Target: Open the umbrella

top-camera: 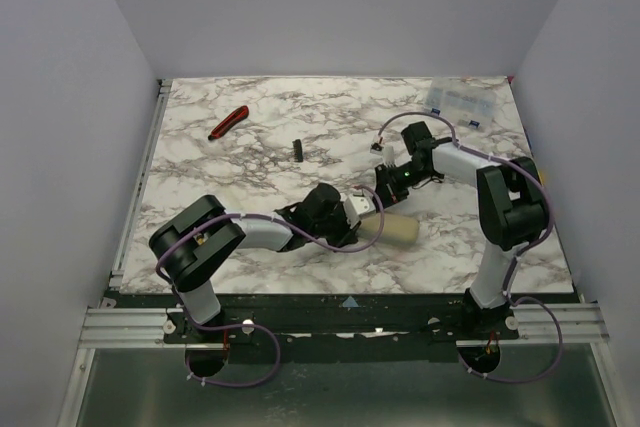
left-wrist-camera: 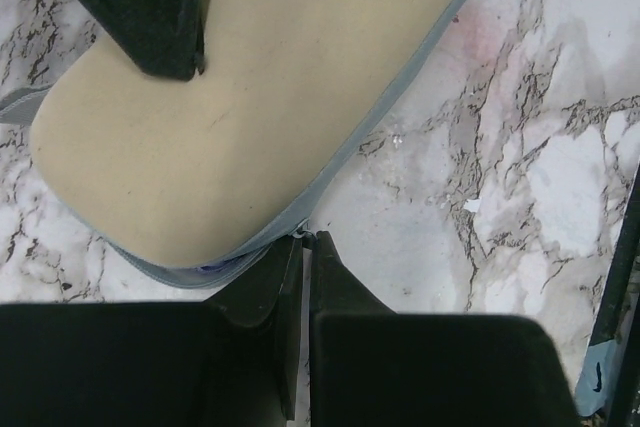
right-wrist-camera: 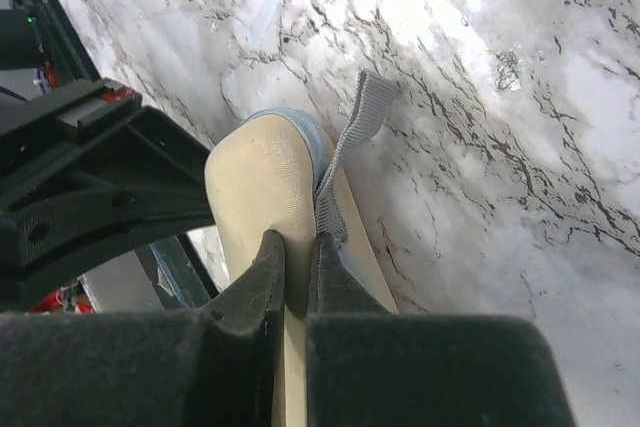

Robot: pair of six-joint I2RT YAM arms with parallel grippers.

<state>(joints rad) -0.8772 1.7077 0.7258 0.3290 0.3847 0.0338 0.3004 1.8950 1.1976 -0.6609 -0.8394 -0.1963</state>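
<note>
Found the left gripper (left-wrist-camera: 306, 243) hard against its own lens, closed to a thin slit, tips touching the grey-blue hem of the umbrella (left-wrist-camera: 240, 97); could not confirm any cloth nipped there. Found the right gripper (right-wrist-camera: 297, 247) likewise narrow, pinched on a fold of cream fabric just beside a loose grey strap (right-wrist-camera: 352, 142). Located the umbrella collapsed, a short pale roll lying flat on the marble table (top-camera: 250, 157) toward its near middle, between the two wrists and well apart from the red-handled cutter (top-camera: 228, 123) at the far left. Saw no handle or shaft in any view. Judged the roll light and soft outside, stiff only along the hidden shaft and ribs; expected the canopy cloth to slide and bunch rather than carry a pull. Reckoned the better hold to be the firm ends, one jaw pair on the handle and the other further along the core, not on loose fabric. Feared tearing or mere unrolling from a tug on the hem.
</note>
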